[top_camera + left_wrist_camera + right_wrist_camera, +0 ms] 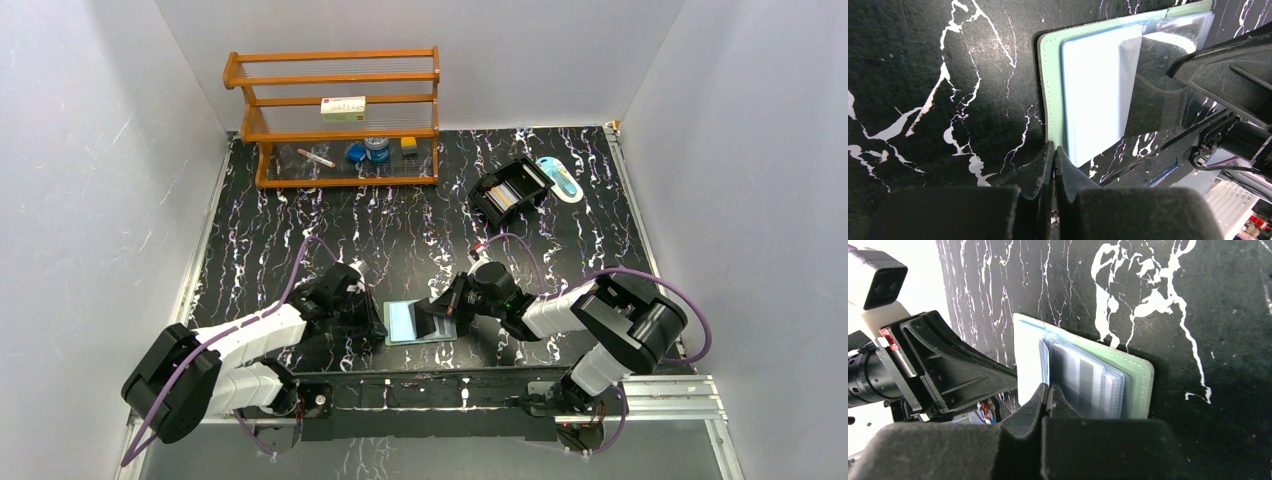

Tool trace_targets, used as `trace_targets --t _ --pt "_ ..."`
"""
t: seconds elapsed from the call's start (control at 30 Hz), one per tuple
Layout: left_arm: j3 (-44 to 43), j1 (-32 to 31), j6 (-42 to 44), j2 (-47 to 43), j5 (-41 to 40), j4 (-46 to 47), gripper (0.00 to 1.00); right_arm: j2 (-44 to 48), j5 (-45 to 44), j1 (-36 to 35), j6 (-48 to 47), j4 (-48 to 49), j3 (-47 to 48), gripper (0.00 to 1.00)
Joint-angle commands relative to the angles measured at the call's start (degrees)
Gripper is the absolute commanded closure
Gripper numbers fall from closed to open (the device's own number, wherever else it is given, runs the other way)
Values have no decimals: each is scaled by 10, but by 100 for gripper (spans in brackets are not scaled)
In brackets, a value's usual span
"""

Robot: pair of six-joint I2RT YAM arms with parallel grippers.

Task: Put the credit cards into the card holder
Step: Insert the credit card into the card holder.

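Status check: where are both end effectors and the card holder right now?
Left end effector shut, tips at card holder edge. Right end effector shut at its clear sleeves; grip unclear. Holder open between arms. Nothing blocking.

Nothing legible anywhere. Faint print on the box [343, 108] on the shelf [290, 133], too small to read.
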State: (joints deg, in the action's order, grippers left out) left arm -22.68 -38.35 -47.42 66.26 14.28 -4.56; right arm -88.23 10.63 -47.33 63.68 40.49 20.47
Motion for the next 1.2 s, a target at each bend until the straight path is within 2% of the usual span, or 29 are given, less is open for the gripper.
trace_targets --t 0.0,0.17,0.37,0.43,0.6,0.77,0.9,1.17 --pt "21 0 -17 -11 18 2 99 -18 -11 -3 10 45 3 100" --pt "42 0 -39 -24 32 29 98 -39 -10 -8 31 95 0 100" --pt "45 0 -43 -15 37 39 98 -50 -16 -20 27 86 1 100" --pt "44 -1 -43 -13 37 41 98 -49 -15 -24 13 57 12 94" --pt "42 -1 -42 -12 38 41 98 -6 -50 -26 -46 -102 57 74" --pt "44 -1 -43 -13 37 41 98 40 -94 -28 -90 -214 85 65" --pt "43 -1 -43 -13 37 41 97 47 -103 -35 -107 -238 104 55" --pt "43 -1 -44 -11 36 42 97 18 -104 -54 -105 -238 123 56"
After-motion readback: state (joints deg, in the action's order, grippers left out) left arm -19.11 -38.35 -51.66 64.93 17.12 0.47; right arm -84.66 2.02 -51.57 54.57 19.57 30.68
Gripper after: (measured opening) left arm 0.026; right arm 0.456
